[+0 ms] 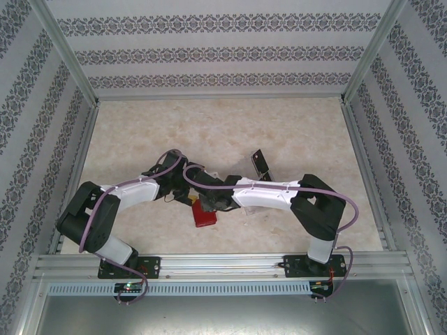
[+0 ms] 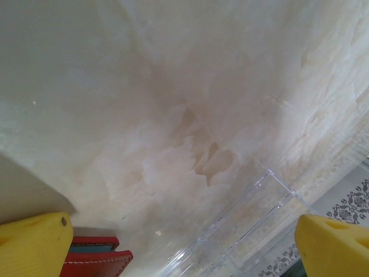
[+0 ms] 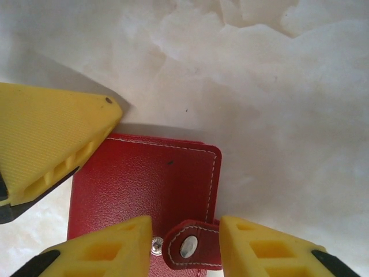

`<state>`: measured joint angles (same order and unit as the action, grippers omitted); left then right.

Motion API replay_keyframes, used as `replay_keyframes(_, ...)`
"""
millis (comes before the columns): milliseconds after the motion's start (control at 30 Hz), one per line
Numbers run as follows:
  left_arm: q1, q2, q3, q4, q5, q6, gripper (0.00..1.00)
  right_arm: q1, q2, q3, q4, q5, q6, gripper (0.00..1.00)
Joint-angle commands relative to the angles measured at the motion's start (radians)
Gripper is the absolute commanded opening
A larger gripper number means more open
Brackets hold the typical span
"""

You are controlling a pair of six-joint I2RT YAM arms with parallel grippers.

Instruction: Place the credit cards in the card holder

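Readable text: none | card holder (image 3: pixel 151 183), near centre: red face with white stitching and a metal snap, no lettering legible | dark card (image 1: pixel 261 162), farther back and right of centre: too small to read | walls (image 1: pixel 209 52): repeating ornament bands, not writing

Lab booth: aluminium frame (image 1: pixel 223 264), patterned walls (image 1: pixel 216 52)
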<state>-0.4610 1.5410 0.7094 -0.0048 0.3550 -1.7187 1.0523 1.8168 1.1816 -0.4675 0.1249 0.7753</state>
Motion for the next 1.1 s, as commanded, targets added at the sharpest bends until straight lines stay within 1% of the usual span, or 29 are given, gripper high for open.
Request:
replay_keyframes(0, -0.019, 0.023, -0.023, 0.033, 0.005, -0.047, 1.00, 0.016, 0.021, 0.030, -0.027, 0.032, -0.016, 0.35)
replay_keyframes(167, -0.019, 0.021, -0.013, 0.030, 0.001, -0.037, 1.00, 0.021, 0.019, 0.029, -0.040, 0.040, -0.018, 0.27)
replay_keyframes(233, -0.020, 0.010, -0.002, 0.029, -0.001, -0.024, 1.00, 0.023, 0.010, 0.022, -0.046, 0.048, -0.018, 0.27)
replay_keyframes(400, -0.020, -0.051, 0.030, -0.023, -0.040, 0.019, 1.00, 0.023, -0.014, -0.005, -0.050, 0.056, -0.012, 0.14)
replay_keyframes(467, -0.020, -0.065, 0.034, -0.033, -0.044, 0.024, 1.00, 0.022, -0.017, -0.009, -0.050, 0.059, -0.011, 0.11)
replay_keyframes(567, -0.019, -0.089, 0.033, -0.042, -0.046, 0.024, 1.00, 0.021, -0.025, -0.011, -0.050, 0.059, -0.014, 0.01)
replay_keyframes(600, -0.020, -0.098, 0.031, -0.046, -0.046, 0.026, 1.00, 0.020, -0.029, -0.010, -0.050, 0.057, -0.013, 0.00)
replay_keyframes(833, -0.020, -0.165, 0.010, -0.083, -0.052, 0.039, 1.00, 0.031, -0.059, -0.009, -0.040, 0.034, -0.027, 0.00)
replay_keyframes(1067, -0.022, -0.185, -0.048, -0.066, -0.046, 0.034, 1.00, 0.037, -0.031, 0.009, -0.023, 0.009, -0.037, 0.00)
